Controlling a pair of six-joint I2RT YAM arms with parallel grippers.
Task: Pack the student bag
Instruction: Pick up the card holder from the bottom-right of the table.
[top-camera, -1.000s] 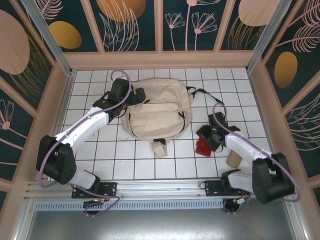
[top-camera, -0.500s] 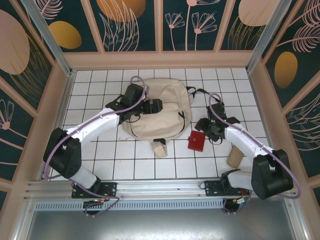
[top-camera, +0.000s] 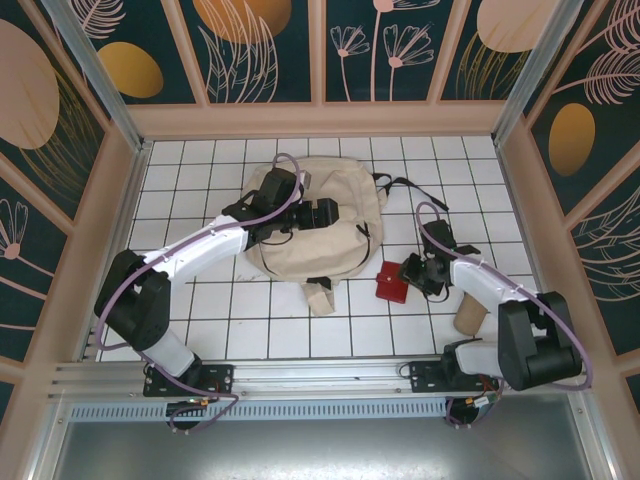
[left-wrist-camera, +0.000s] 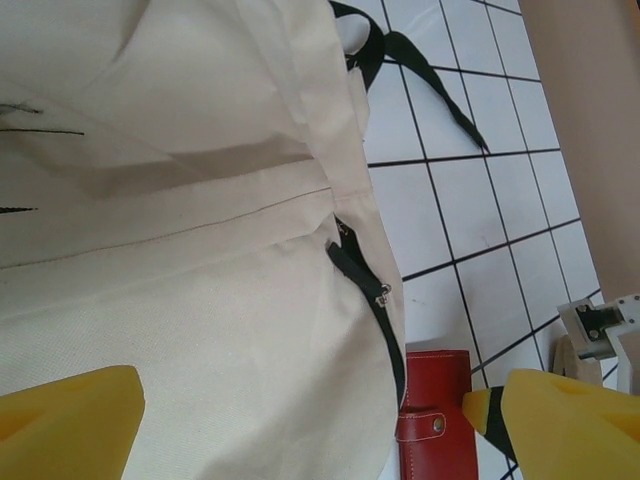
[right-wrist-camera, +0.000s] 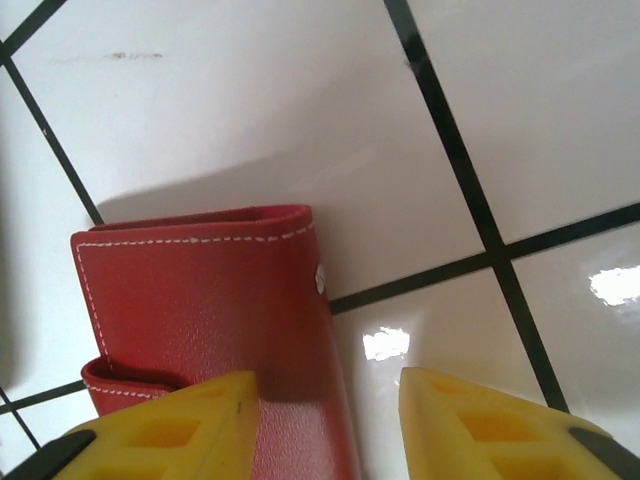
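- We are watching the left tool (left-wrist-camera: 320, 420) hovering over the student bag (top-camera: 315, 225) with its jaws spread wide, likely lining up on the zipper (left-wrist-camera: 365, 280).
- The bag is lying flat mid-counter (top-camera: 250, 325).
- The right tool (right-wrist-camera: 320, 420) is straddling the edge of a red wallet (right-wrist-camera: 210, 310), fingers parted and nothing gripped. We are judging it the next item for packing.

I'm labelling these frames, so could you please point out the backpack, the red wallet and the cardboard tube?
beige backpack (top-camera: 305, 258): top view, on its front pocket.
red wallet (right-wrist-camera: 205, 310): right wrist view, on its stitched cover.
cardboard tube (top-camera: 467, 316): top view, on its side wall.
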